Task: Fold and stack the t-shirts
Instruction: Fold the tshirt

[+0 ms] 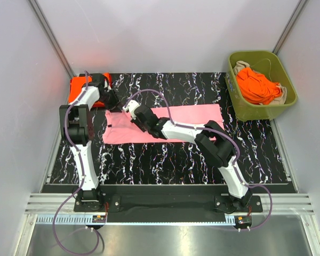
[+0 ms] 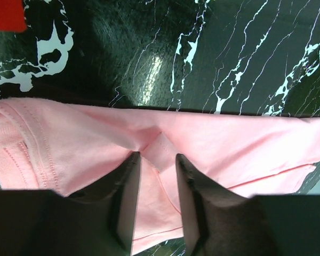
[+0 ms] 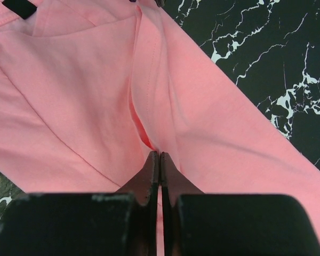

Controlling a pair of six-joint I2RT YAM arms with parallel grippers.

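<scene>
A light pink t-shirt point(image 1: 186, 125) lies flat as a long strip across the middle of the black marbled table point(image 1: 165, 160). My left gripper point(image 1: 113, 101) is at the shirt's far left corner. In the left wrist view its fingers point(image 2: 157, 156) stand apart and press on the pink t-shirt point(image 2: 229, 144), with a small raised fold between the tips. My right gripper point(image 1: 127, 108) is just beside it. In the right wrist view it point(image 3: 160, 153) is shut, pinching a ridge of the pink t-shirt point(image 3: 69, 96). The dark neck label point(image 3: 18, 6) shows at the top left.
A folded orange-red t-shirt point(image 1: 77, 85) lies at the table's far left corner, behind the left arm. An olive-green bin point(image 1: 288, 101) at the far right holds more orange-red t-shirts point(image 1: 256, 85) and a beige cloth. Grey walls close in the sides.
</scene>
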